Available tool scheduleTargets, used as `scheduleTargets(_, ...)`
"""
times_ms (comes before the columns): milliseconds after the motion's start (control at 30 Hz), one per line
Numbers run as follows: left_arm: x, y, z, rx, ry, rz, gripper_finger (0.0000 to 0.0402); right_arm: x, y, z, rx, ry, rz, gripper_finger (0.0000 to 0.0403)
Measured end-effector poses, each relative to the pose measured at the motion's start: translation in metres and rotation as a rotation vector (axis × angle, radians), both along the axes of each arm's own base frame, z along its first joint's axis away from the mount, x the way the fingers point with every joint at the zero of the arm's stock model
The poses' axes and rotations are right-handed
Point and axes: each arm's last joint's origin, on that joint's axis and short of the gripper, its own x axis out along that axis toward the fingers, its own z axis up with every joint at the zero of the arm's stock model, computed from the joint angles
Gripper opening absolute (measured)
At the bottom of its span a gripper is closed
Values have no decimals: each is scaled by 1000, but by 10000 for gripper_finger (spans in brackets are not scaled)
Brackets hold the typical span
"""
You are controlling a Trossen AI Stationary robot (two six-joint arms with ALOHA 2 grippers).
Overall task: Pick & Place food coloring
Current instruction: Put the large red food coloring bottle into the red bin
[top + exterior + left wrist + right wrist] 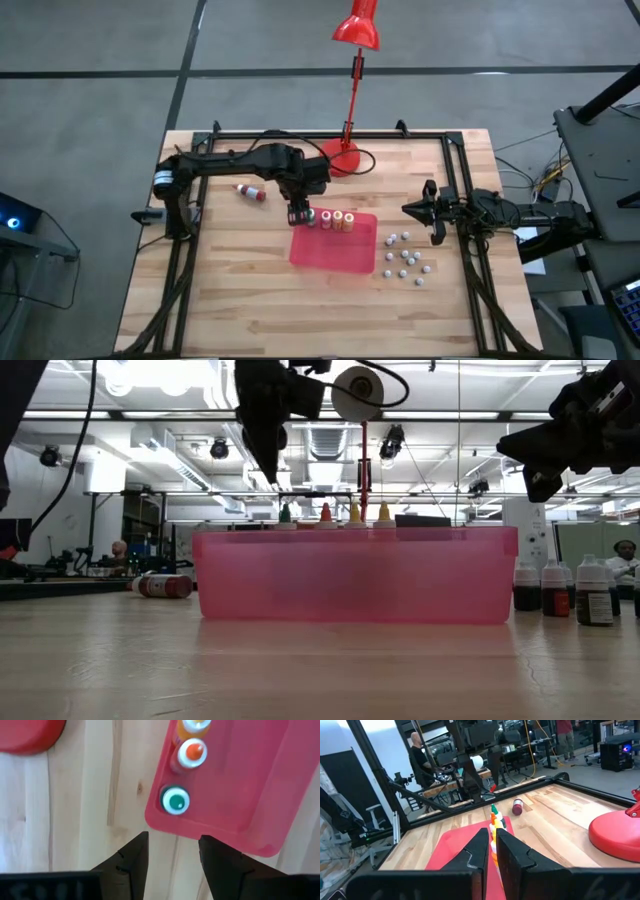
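Observation:
A red tray [335, 250] lies mid-table. Several food coloring bottles stand upright in a row along its far edge [337, 219]; their green, red, yellow and orange caps show over the tray's wall [355, 575]. The green-capped bottle [175, 801] stands on its base in the tray's far left corner. My left gripper [174, 847] hangs open above that corner [300, 215], fingers pointing down, with nothing between them. One red-capped bottle [250, 192] lies on its side on the table left of the tray. My right gripper [408, 210] waits shut at the table's right side.
A red lamp stands on its round base [345, 157] at the far middle, just behind the tray. Several small dark bottles with white caps [405, 255] stand on the table right of the tray. Bare wood lies toward the near edge.

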Motion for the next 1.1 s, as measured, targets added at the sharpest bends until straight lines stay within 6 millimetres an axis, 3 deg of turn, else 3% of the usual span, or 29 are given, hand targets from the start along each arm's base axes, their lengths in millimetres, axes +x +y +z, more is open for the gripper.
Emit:
scheduleTargets(333,-31,-2,-6,28,-75,147,147,0,0,0,0,1,-1,29)
scheduleTargets(500,-57,-4,-11,40,-98,250,147,0,0,0,0,1,0,29)
scheduleTargets(800,-103,-8,-30,53,-82,459,147,0,0,0,0,4,-2,29)
scheduleTargets(1100,-133,-11,-49,-1,-74,678,147,1,0,-1,0,10,-1,29)
